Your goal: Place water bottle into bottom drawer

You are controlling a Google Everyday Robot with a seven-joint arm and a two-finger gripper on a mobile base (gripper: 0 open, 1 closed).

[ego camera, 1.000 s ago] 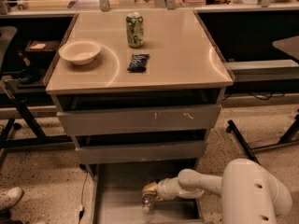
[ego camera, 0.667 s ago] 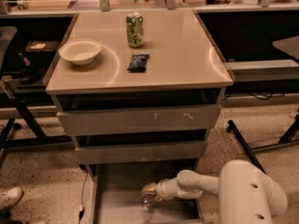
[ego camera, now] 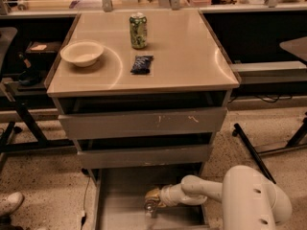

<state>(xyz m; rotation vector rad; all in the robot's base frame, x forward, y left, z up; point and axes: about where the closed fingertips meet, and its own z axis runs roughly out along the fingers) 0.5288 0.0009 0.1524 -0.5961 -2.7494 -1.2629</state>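
I'm down in the drawer [ego camera: 120,195], gripper [ego camera: 153,199] over its floor, near the drawer's middle and just out from under the middle drawer [ego camera: 144,156]. The bottle [ego camera: 151,210] shows as a small clear shape right below the gripper, at or very near the drawer floor. Touching or not, I can't say. Clamped on it or loose? Can't tell that either.

Risks, as I judge them: if I let go with a gap underneath, that light bottle bounces and rolls across the flat floor toward the drawer's low sides. If I lift out too steeply, my arm [ego camera: 196,193] clips the middle drawer overhanging the drawer's back. If I drag sideways, I sweep the bottle along with me.
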